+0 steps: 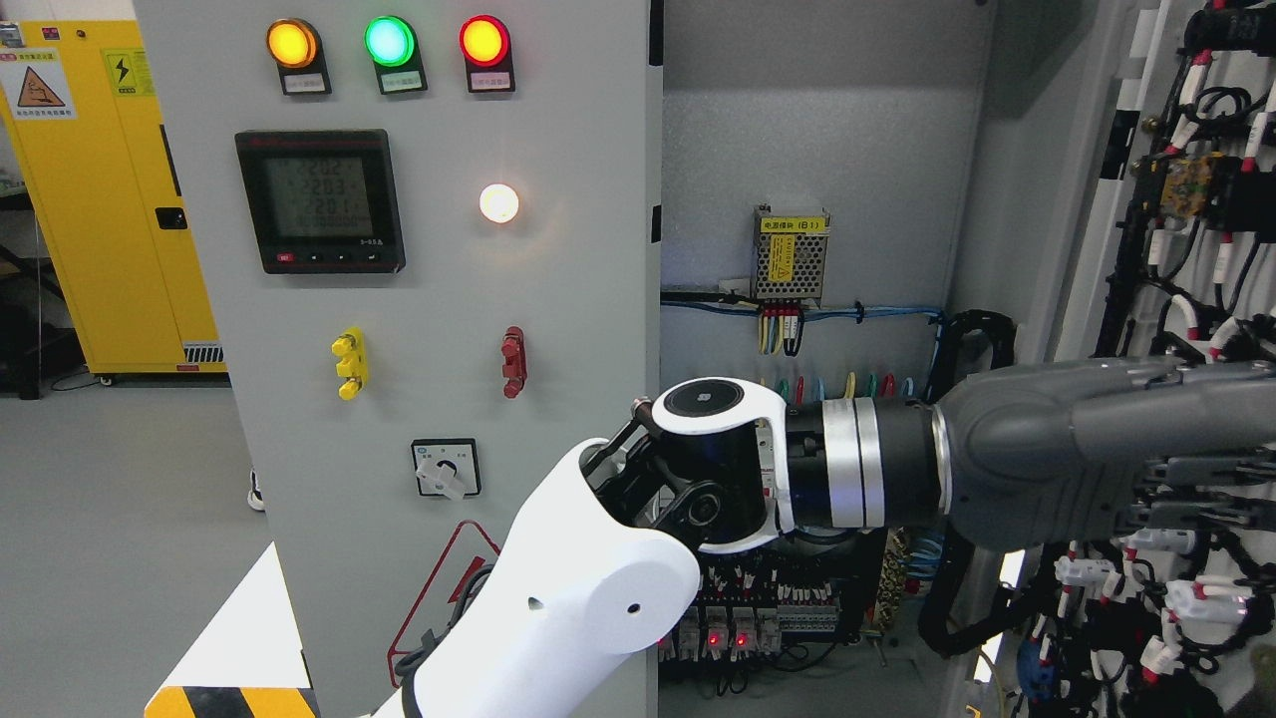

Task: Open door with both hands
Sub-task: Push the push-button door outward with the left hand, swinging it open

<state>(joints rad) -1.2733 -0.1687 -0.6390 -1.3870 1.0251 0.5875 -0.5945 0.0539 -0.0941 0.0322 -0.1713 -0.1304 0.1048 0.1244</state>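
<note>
The open grey metal cabinet door [1146, 299], its inner face hung with black and white wiring, stands at the right of the frame. My left hand [1097, 459], dark grey with straight, extended fingers [1196, 469], is held out in front of it at mid-right; the white forearm [558, 618] rises from lower centre. Left of centre, the closed grey panel door [419, 299] carries an orange lamp [292, 43], green lamp [389, 41], red lamp [484, 41] and black digital meter [320, 200]. A yellow cabinet [110, 199] stands at upper left.
</note>
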